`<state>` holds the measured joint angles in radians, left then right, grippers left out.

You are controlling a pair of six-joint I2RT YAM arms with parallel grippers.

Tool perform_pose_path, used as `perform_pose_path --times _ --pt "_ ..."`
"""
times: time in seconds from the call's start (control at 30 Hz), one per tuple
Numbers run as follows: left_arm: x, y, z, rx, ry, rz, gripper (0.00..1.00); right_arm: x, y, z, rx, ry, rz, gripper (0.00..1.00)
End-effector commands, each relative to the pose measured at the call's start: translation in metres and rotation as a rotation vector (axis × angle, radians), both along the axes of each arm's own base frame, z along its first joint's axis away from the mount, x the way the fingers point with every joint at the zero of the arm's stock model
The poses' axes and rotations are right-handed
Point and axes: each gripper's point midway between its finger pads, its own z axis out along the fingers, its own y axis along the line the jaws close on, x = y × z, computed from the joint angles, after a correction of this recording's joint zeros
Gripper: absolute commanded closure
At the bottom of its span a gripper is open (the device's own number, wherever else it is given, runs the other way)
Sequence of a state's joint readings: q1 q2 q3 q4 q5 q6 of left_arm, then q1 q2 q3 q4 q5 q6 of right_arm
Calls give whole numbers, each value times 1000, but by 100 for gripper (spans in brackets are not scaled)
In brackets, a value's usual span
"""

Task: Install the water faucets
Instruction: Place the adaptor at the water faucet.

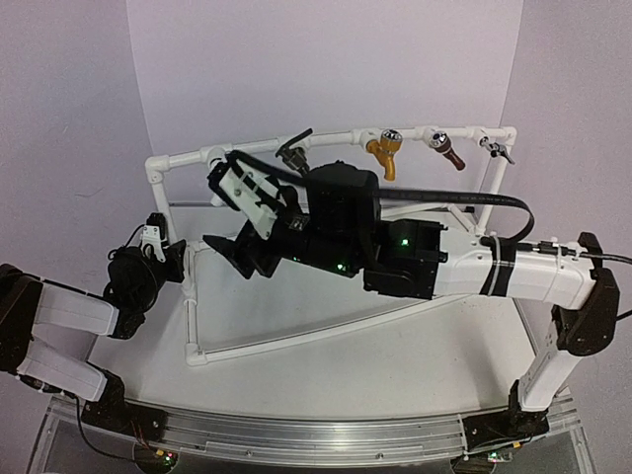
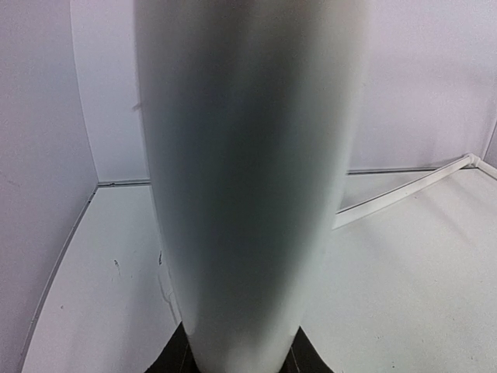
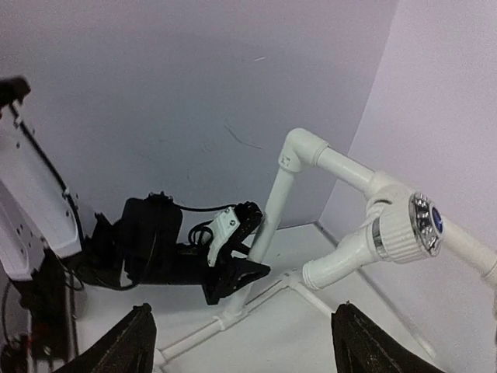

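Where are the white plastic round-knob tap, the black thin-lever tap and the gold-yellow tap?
white plastic round-knob tap [image 3: 394, 231]: right wrist view, on its ribbed knob.
black thin-lever tap [image 1: 292, 154]: top external view, on the body below the lever.
gold-yellow tap [image 1: 383, 153]: top external view, on the yellow body.

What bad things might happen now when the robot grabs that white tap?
The right gripper is open and the white faucet sits off to one side of it, so a grab might slip off the round knob. The left gripper clamps the upright pipe; if that grip loosens, the frame may wobble. The right arm also passes close to the black faucet and might knock its lever.
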<state>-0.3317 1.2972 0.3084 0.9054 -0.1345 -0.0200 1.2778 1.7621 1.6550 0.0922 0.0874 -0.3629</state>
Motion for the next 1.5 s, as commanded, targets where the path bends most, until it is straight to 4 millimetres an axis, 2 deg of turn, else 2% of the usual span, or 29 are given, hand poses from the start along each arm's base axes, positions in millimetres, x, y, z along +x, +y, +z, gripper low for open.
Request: perform_pose_path --times 0.0,0.13,0.3,0.4,0.53,0.7,0.93,1.13,1.2,1.3,1.33,1.47 --pt "-9 -48 8 -49 0 -226 100 7 -15 -9 -410 -558 -10 18" --pt "-9 -48 8 -46 -1 -223 100 22 -5 -6 -561 -804 -46 16" --pt "-9 -48 8 -48 -3 -224 100 39 10 7 -670 -1064 -128 15" --pt "-8 -48 8 -49 -3 -223 100 46 20 8 -728 -1153 -149 14" --pt "-9 -48 9 -48 -5 -222 100 69 29 2 -839 -1233 -213 14" --pt "-10 -47 10 -48 -8 -219 100 97 31 -2 -939 -1303 -301 15" --pt "-9 -47 10 -48 -8 -218 100 118 26 12 -947 -1311 -395 17" --pt "-9 -47 8 -45 -4 -218 100 133 23 9 -958 -1285 -429 26" --pt "-9 -47 9 -45 -5 -219 100 136 21 8 -955 -1272 -437 30" --pt "-9 -47 8 -45 -4 -217 100 138 20 6 -928 -1225 -456 43" --pt "-8 -47 8 -46 -4 -217 100 139 20 7 -909 -1199 -469 49" --pt "-8 -48 8 -43 -4 -221 100 141 17 9 -773 -1046 -521 62"
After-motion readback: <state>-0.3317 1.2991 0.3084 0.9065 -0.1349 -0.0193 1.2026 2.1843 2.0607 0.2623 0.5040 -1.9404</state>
